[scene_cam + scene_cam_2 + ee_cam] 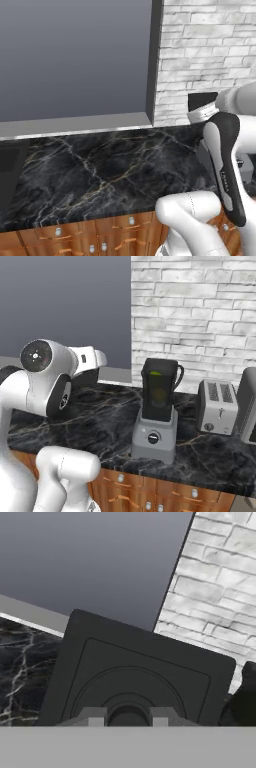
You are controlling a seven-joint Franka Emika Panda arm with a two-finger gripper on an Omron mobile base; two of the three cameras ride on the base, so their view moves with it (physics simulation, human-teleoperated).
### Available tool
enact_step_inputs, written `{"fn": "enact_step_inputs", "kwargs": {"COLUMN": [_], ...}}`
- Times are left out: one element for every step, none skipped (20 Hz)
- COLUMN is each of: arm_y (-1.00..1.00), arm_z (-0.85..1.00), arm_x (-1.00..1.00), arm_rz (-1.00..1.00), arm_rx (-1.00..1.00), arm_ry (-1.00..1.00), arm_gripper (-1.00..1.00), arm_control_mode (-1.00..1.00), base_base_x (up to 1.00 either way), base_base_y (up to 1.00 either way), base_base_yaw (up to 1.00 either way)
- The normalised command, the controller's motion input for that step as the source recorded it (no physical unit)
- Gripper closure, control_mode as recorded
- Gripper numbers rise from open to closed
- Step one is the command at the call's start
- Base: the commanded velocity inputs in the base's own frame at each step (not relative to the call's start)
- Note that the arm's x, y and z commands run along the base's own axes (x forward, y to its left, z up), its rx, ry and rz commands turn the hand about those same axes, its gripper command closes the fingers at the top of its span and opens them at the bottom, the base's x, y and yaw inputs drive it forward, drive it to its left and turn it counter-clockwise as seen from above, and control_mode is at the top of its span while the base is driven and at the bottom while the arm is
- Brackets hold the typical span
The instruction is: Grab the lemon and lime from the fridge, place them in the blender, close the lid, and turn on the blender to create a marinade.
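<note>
The black squarish lid (135, 667) faces me flat-on in the hand view, and my gripper (127, 717) is shut on the round knob at its middle. In the left base view the lid (202, 101) hangs above the counter's back right, near the brick wall. The blender (156, 421) stands on the counter to the right of my arm, its dark jar open on top. Through the jar I see the small green lime (155, 374) high up and the darker yellowish lemon (159, 396) below it. The fridge is out of view.
A silver toaster (217, 406) stands right of the blender, with a dark appliance (248, 406) at the frame edge. The black marble counter (100, 170) runs under a grey window (75, 55), with wooden drawers (100, 235) below its front edge.
</note>
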Motion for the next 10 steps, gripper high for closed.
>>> {"fn": "enact_step_inputs", "kwargs": {"arm_y": [-0.57,-0.52,-0.56,-0.56,-0.6,-0.56,-0.6,-0.61,-0.64,-0.67], "arm_z": [1.0,1.0,0.91,0.73,0.49,0.34,0.11,0.0,0.0,0.0], "arm_x": [0.0,0.0,0.0,0.0,0.0,0.0,0.0,0.0,0.0,0.0], "arm_rz": [-0.03,-0.03,-0.05,-0.04,-0.03,-0.04,-0.08,-0.09,-0.09,-0.08], "arm_rx": [-0.11,-0.08,-0.06,-0.07,-0.07,-0.06,-0.04,-0.03,-0.03,-0.01], "arm_ry": [0.0,0.0,0.0,0.07,0.12,0.12,0.09,0.16,0.18,0.19], "arm_gripper": [1.0,1.0,1.0,1.0,1.0,1.0,1.0,1.0,1.0,1.0], "arm_control_mode": [-1.0,-1.0,-1.0,-1.0,-1.0,-1.0,-1.0,-1.0,-1.0,-1.0], "base_base_x": [0.0,0.0,0.0,0.0,0.0,0.0,0.0,0.0,0.0,0.0], "base_base_y": [0.0,0.0,0.0,0.0,0.0,0.0,0.0,0.0,0.0,0.0], "base_base_yaw": [0.0,0.0,0.0,0.0,0.0,0.0,0.0,0.0,0.0,0.0]}}
